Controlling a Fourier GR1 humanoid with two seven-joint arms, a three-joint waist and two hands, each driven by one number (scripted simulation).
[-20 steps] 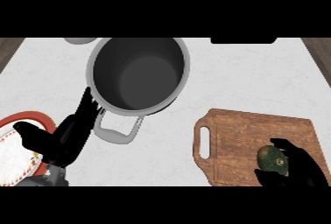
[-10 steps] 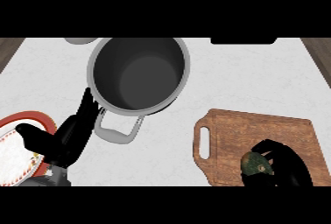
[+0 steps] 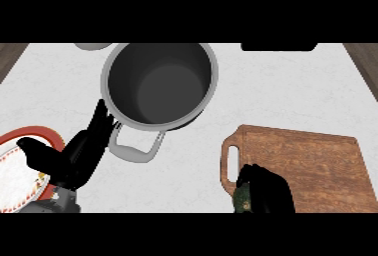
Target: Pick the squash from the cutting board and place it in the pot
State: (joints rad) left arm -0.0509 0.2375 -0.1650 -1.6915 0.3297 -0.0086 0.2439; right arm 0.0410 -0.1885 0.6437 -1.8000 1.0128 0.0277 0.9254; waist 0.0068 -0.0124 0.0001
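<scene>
My right hand is at the bottom edge, over the near left part of the wooden cutting board, with its fingers curled round the dark green squash. Only a sliver of the squash shows at the hand's left side. The grey pot stands at the upper middle, empty, with a handle pointing toward me. My left hand rests open at the left, fingers up, just beside the pot's near handle.
A plate with a red rim lies at the left edge, partly under my left hand. A dark object and a pale round object sit at the top edge. White counter lies between pot and board.
My right hand has closed over the squash and moved it left and toward me, to the board's near left corner. The left hand has not moved.
</scene>
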